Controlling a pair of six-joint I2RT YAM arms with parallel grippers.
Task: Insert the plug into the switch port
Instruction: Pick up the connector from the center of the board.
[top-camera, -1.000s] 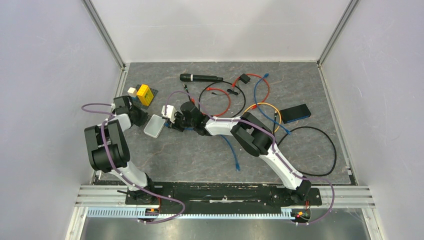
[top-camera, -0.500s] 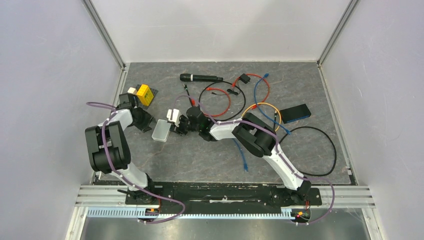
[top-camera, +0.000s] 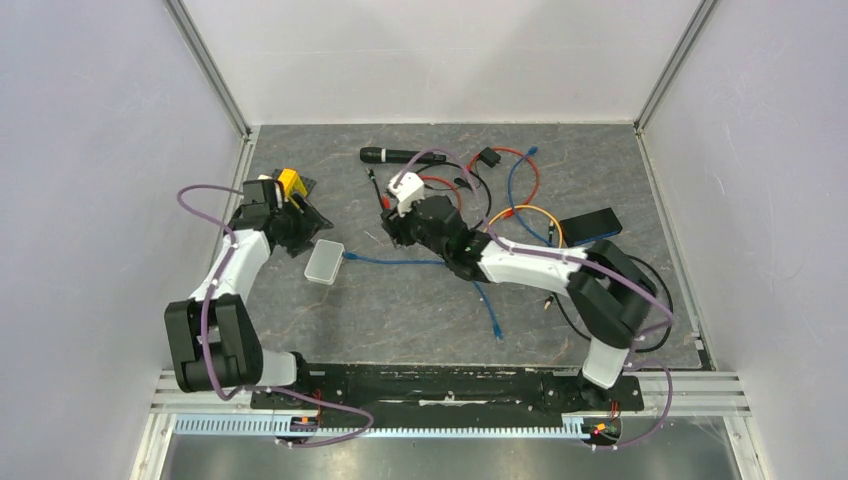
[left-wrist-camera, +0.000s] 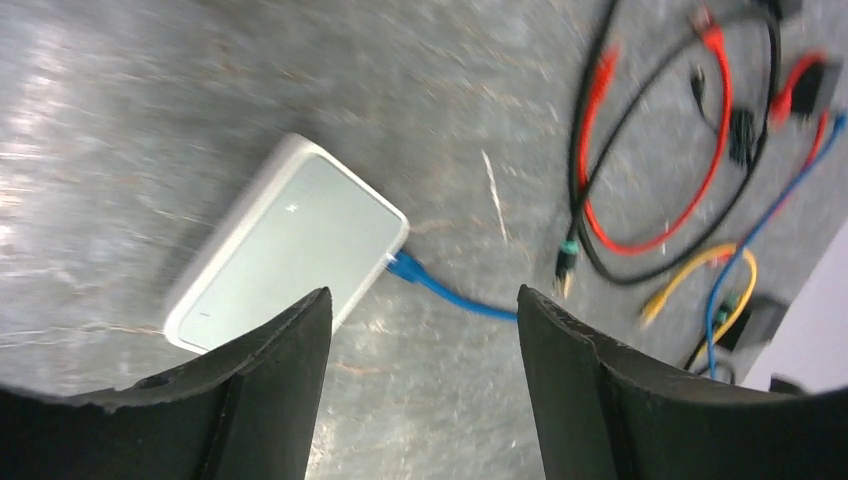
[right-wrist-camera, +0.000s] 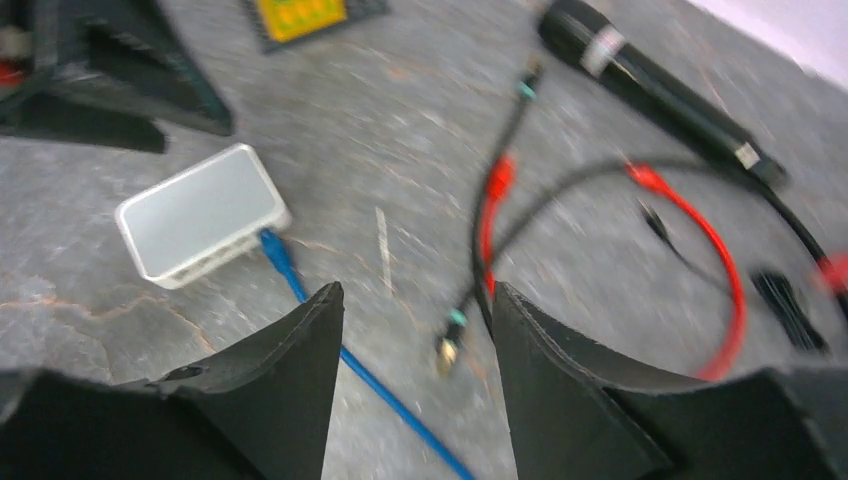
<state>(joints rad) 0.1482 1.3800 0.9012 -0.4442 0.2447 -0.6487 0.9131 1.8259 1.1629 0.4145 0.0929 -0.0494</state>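
Note:
The switch, a flat pale grey-white box (top-camera: 324, 261) (left-wrist-camera: 285, 240) (right-wrist-camera: 198, 213), lies on the table. The blue plug (top-camera: 347, 256) (left-wrist-camera: 403, 266) (right-wrist-camera: 271, 244) sits in the switch port in one edge near a corner, and its blue cable (top-camera: 400, 262) trails off to the right. My left gripper (top-camera: 312, 225) (left-wrist-camera: 421, 292) hovers open just behind the box, holding nothing. My right gripper (top-camera: 388, 232) (right-wrist-camera: 416, 288) is open and empty too. It hangs above the table to the right of the box, apart from the cable.
A black microphone (top-camera: 400, 156) (right-wrist-camera: 650, 85) lies at the back. Red, black and orange cables (top-camera: 445, 195) loop behind the right gripper. A yellow block (top-camera: 290, 183) stands at the back left, a flat black box (top-camera: 590, 225) on the right.
Both grippers have opened and drawn back from the box and plug. The left one has gone up, the right one back and to the right. The box now lies free with the plug in it.

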